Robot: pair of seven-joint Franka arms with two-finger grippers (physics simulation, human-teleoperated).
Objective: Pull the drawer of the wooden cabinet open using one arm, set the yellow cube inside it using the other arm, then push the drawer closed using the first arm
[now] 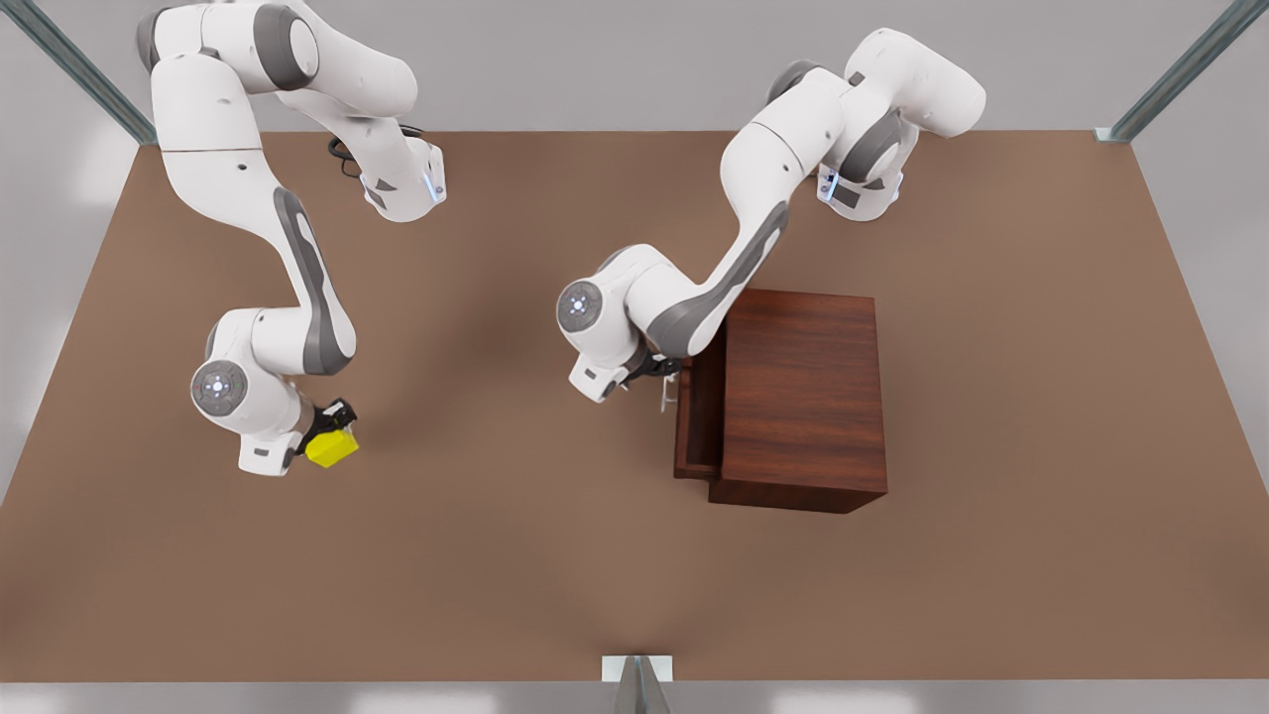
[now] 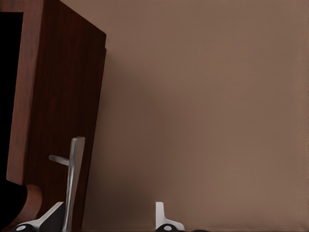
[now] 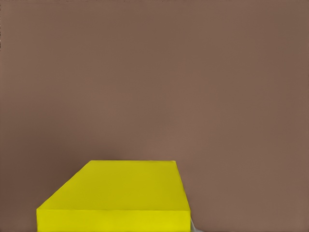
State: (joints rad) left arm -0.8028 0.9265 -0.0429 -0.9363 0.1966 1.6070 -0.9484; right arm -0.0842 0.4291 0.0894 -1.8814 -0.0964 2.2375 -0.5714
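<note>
Left claw (image 1: pixel 662 382) spread wide around the silver bar handle (image 2: pixel 72 181) of the partly open drawer (image 1: pixel 697 416) of the wooden cabinet (image 1: pixel 803 397), right claw (image 1: pixel 332 426) gripping the yellow cube (image 1: pixel 332 448) above the brown counter (image 1: pixel 496 545), well apart from the cabinet

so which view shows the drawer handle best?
Left wrist view: the handle is close up, its bar and post clear, the left gripper open by it. Front view gives a thin sliver beside the arm.

Drawer (image 2: pixel 58 96): dark wood front panel, tilted.
Handle (image 2: pixel 73 179): slim silver bar beside one fingertip (image 2: pixel 53 216).
Left end effector (image 2: pixel 108 220): fingers spread apart.
Worktop (image 2: pixel 207 106): plain brown.
</note>
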